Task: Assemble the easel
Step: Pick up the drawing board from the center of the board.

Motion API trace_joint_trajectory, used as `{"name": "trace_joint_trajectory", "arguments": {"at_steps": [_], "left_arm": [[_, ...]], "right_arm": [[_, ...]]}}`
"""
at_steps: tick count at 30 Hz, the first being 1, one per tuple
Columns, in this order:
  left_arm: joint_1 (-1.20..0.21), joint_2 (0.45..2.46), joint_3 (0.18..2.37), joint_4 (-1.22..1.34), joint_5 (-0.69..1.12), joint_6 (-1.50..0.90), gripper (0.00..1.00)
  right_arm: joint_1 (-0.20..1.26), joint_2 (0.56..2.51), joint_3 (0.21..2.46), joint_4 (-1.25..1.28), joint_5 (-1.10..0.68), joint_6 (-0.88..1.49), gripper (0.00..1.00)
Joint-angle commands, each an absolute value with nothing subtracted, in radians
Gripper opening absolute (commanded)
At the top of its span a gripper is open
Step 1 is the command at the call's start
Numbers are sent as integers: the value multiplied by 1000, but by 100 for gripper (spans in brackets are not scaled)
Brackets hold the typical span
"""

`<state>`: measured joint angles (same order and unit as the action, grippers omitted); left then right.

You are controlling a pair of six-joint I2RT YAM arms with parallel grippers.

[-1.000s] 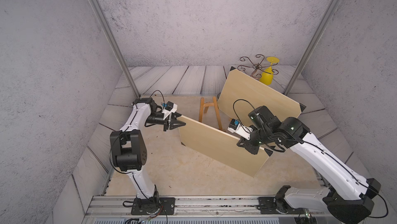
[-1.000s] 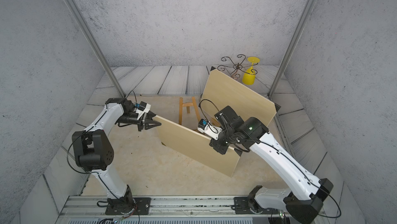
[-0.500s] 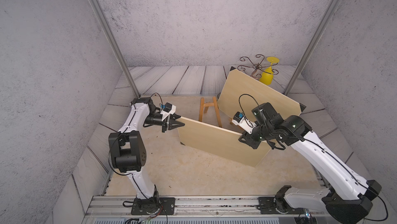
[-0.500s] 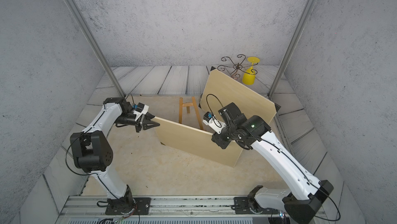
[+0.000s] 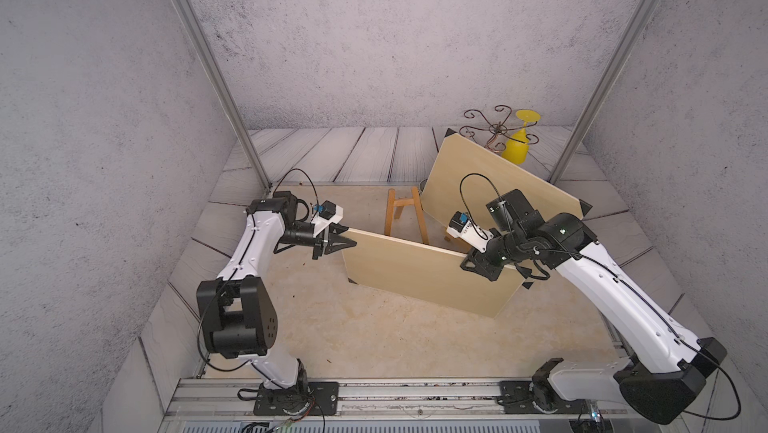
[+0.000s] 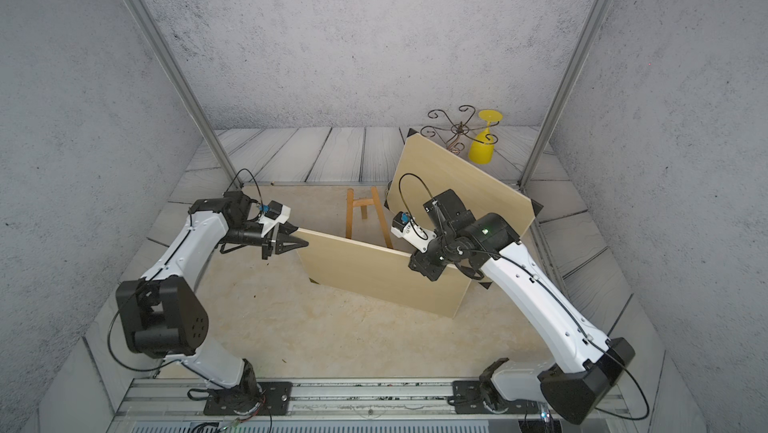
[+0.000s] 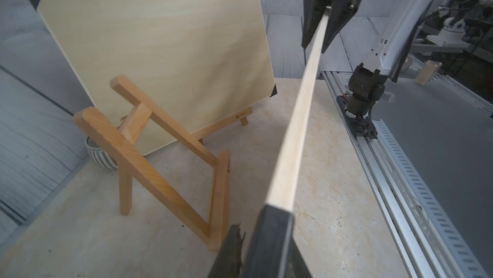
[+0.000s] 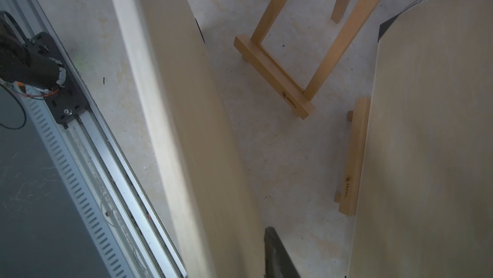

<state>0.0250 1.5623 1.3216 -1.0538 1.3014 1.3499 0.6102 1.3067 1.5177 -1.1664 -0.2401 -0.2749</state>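
Pale wood, the board [image 5: 424, 273] stands on edge near the middle of the table [image 5: 374, 335]. It is tilted, just in front of the empty easel [image 5: 405, 212] and not yet on its ledge. Whether its lower corner touches the table I cannot tell. The left gripper [image 5: 349, 242] is clenched on the board's upper corner, and in the left wrist view the edge runs out from between its jaws. The right gripper [image 5: 478, 268] straddles the top edge toward the far end with a jaw on each face, but I cannot tell whether it presses the wood or merely brackets it. Behind, a second board [image 5: 498, 185] rests on its own easel, with a striped bowl [image 7: 100, 156] tucked behind it. The risk, as I judge it, is that a loose right hold lets the board pivot about the left corner. It could then swing into the light easel and topple it, or strike the second board. Set off-centre, so wide a panel could also tip the little frame.
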Motion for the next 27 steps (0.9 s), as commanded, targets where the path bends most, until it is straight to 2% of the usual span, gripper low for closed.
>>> {"name": "trace_joint_trajectory", "arguments": {"at_steps": [1,3,5,7,12,27], "left_arm": [[-3,1423,1182,-533,1227,731,0],[-9,1441,1223,-615,1217,768,0],[-19,1456,1254,-656,1197,786,0],[-30,1448,1249,-642,1156,768,0],[-32,1395,1164,-478,1143,651,0],[-24,1320,1159,-436,1153,500,0]], "right_arm": [[621,1343,1564,-1062,-303,-203,20],[621,1347,1572,-1062,-299,-218,13],[621,1344,1580,-1051,-296,-231,13],[619,1345,1590,-1041,-317,-246,11],[611,1369,1629,-1049,-388,-290,0],[568,1409,1823,-1122,-491,-327,0]]}}
